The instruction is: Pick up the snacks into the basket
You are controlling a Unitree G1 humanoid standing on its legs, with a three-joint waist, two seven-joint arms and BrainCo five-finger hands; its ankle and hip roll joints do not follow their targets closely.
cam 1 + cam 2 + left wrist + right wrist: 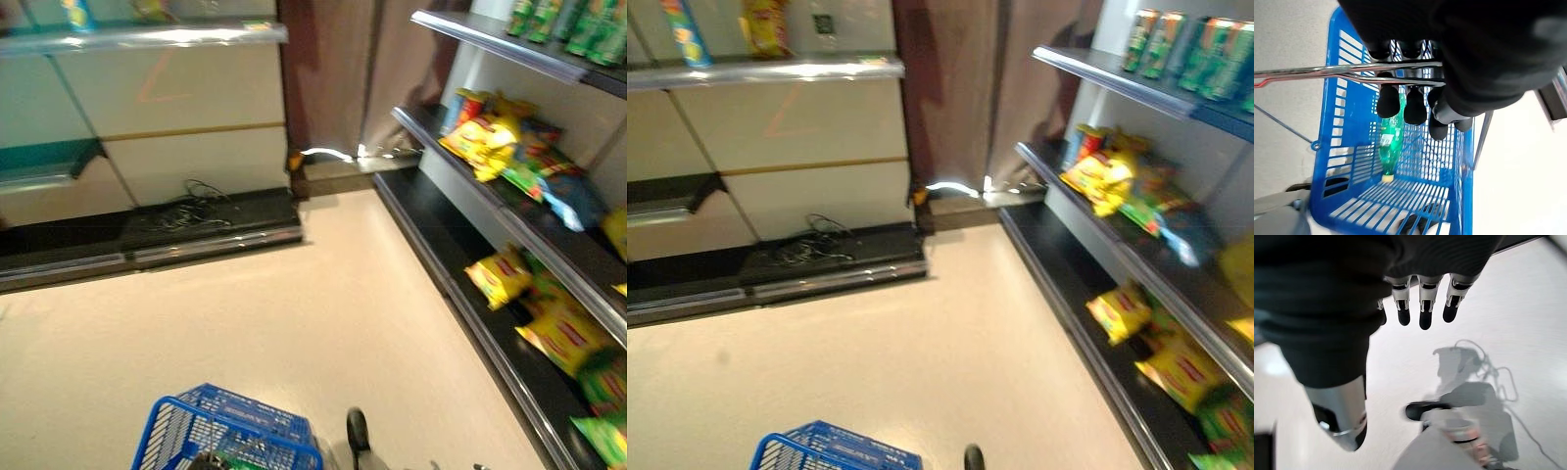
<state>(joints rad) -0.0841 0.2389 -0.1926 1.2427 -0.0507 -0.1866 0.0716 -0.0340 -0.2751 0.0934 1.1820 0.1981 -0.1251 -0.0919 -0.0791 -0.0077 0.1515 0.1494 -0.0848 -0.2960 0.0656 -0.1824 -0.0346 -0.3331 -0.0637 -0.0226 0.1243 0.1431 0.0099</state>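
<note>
Shop shelves (549, 245) of yellow snack bags (500, 276) stand well apart from the relaxed, empty right hand (1420, 308), while the left hand (1415, 98), curled round the wire handle (1327, 73), carries the blue basket (1347, 147), whose swing could spill the green bottle (1388, 142).

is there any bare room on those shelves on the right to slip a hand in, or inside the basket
The lower shelf is bare at its far end, before the first yellow snack bags; nearer, it is packed. The middle shelf is crowded with snack bags. The blue basket, hanging from the left hand, holds a green bottle; its slatted bottom beside the bottle is free.
</note>
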